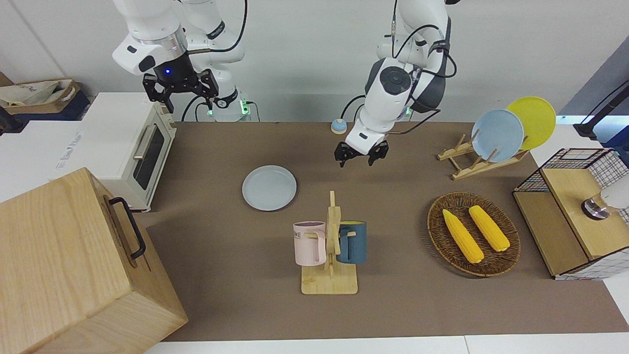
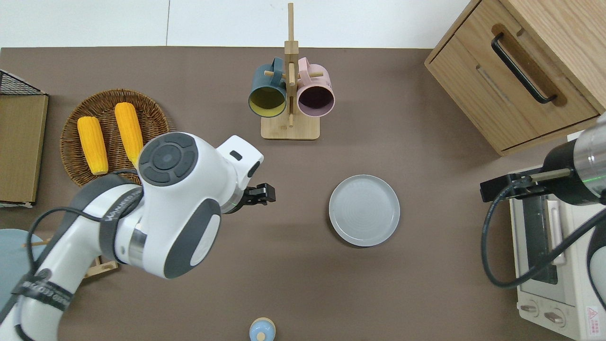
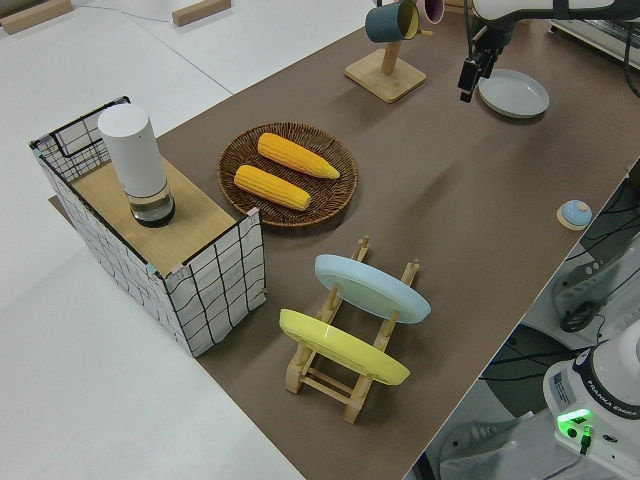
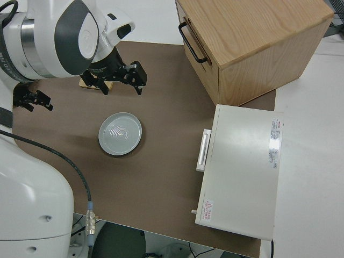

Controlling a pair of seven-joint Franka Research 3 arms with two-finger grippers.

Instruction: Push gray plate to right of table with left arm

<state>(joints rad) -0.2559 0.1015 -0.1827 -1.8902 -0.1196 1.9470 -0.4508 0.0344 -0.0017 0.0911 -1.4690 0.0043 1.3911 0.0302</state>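
The gray plate [image 1: 269,188] lies flat on the brown table [image 1: 221,275], between the toaster oven and the mug rack; it also shows in the overhead view [image 2: 364,210] and the right side view [image 4: 120,133]. My left gripper [image 1: 356,161] is open and empty, raised in the air. In the overhead view it [image 2: 262,194] is over bare table, well apart from the plate, toward the left arm's end. My right gripper [image 1: 181,93] is open and its arm is parked.
A mug rack [image 1: 330,250] with a pink and a blue mug stands farther from the robots than the plate. A toaster oven [image 1: 132,147], a wooden cabinet [image 1: 73,265], a corn basket [image 1: 473,233], a plate rack [image 1: 471,162] and a small blue bell [image 1: 338,126] are also on the table.
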